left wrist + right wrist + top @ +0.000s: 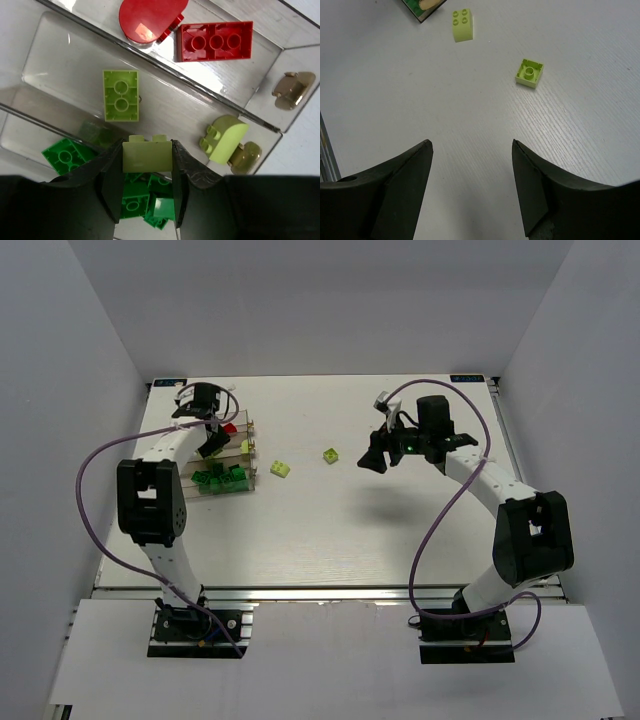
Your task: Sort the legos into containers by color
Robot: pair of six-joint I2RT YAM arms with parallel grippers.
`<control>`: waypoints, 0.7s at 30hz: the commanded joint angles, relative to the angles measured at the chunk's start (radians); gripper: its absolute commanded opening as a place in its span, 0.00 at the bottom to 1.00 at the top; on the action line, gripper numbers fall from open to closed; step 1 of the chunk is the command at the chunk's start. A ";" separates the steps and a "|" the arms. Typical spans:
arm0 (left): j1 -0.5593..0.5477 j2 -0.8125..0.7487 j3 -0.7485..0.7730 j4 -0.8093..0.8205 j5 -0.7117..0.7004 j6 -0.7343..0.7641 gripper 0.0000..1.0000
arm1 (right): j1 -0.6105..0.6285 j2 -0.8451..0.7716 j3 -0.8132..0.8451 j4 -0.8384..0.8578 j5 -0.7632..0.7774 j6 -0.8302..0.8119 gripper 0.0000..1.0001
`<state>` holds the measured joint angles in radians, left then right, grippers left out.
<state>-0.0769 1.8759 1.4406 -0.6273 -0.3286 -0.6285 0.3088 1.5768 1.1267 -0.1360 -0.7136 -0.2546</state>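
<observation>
One lime-green studded plastic brick (147, 156) is clamped in the left gripper's (147, 167) jaws over the clear compartmented tray (60, 60), where two lime pieces (120, 95) (225, 137) and two red pieces (214, 41) (150, 17) are counted. Two lime bricks (463, 25) (529, 73) are seen on the white surface (395, 100) before the right gripper's (471, 145) parted jaws.

White table (350, 530) bears clear tray (249, 447), lime brick (281, 469), upturned lime brick (331, 454).
</observation>
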 commanded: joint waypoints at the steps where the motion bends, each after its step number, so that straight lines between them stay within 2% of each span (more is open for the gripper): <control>1: 0.014 0.008 0.053 0.023 -0.018 0.024 0.19 | 0.007 0.005 0.027 0.007 -0.003 -0.003 0.70; 4: 0.020 0.029 0.063 0.032 -0.021 0.026 0.20 | 0.012 0.011 0.028 0.007 -0.001 -0.006 0.71; 8: 0.029 0.042 0.063 0.050 -0.038 0.026 0.31 | 0.026 0.023 0.039 0.001 0.006 -0.015 0.74; 9: 0.031 0.045 0.063 0.054 -0.041 0.024 0.40 | 0.033 0.026 0.050 -0.004 0.009 -0.024 0.75; 11: 0.037 0.049 0.066 0.054 -0.046 0.023 0.49 | 0.044 0.043 0.065 -0.019 0.012 -0.034 0.75; 12: 0.039 0.051 0.067 0.052 -0.047 0.021 0.61 | 0.056 0.051 0.085 -0.027 0.020 -0.044 0.76; 17: 0.048 0.028 0.063 0.048 -0.059 0.015 0.98 | 0.116 0.129 0.171 -0.066 0.107 -0.048 0.77; 21: 0.058 -0.026 0.043 0.055 -0.029 0.012 0.98 | 0.216 0.245 0.260 -0.088 0.254 -0.069 0.80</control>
<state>-0.0292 1.9427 1.4719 -0.5907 -0.3611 -0.6113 0.4641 1.7584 1.3148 -0.1928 -0.5781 -0.2935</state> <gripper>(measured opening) 0.981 0.797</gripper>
